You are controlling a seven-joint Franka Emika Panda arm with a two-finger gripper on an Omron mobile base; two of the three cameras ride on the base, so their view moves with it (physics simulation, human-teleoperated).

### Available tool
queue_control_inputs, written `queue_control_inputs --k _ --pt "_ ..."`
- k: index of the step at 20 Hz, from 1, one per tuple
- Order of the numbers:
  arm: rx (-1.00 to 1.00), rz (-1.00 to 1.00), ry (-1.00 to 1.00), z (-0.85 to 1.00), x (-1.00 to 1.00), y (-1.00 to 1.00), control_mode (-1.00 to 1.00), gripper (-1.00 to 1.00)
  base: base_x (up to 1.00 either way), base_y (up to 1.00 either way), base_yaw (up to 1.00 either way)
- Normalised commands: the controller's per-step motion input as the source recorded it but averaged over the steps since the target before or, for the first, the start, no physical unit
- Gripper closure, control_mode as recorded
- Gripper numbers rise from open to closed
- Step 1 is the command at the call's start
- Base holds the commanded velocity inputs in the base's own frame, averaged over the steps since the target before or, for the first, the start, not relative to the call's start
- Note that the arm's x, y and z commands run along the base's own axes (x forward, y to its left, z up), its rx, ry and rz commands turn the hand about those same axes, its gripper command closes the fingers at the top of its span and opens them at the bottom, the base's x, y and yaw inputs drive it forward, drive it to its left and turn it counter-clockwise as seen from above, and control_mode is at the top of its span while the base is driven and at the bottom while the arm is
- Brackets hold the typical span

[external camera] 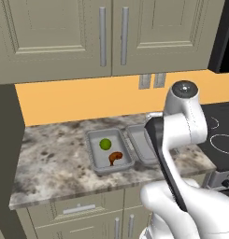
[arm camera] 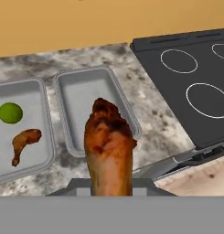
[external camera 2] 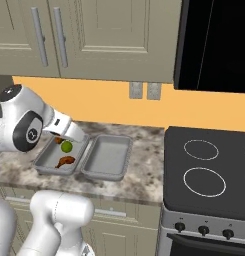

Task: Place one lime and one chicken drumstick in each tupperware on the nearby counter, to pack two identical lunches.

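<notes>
With your gripper clenched on the browned chicken drumstick, lower it squarely inside the empty grey rectangular tray before releasing.

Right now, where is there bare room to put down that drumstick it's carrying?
The right tupperware beside the stovetop is bare. The counter left of the trays is free too. The left tupperware is crowded with a lime and a drumstick.

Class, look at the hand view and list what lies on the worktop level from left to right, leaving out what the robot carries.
Tupperware with lime and drumstick → empty tupperware → bare speckled counter → black stovetop.
</notes>
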Motion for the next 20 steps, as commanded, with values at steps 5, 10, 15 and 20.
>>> queue_control_inputs --k 5,10,15,20 --pt "0.0 0.0 0.19 -0.59 0.32 -0.31 -1.0 1.0 0.0 0.0 0.0" --pt "0.0 0.0 0.1 -0.6 0.48 -0.29 -1.0 1.0 0.0 0.0 0.0" --pt "0.0 0.0 0.09 -0.72 0.67 -0.29 -1.0 1.0 0.0 0.0 0.0" --pt "0.02 0.0 0.09 -0.65 0.68 -0.26 -1.0 1.0 0.0 0.0 0.0"
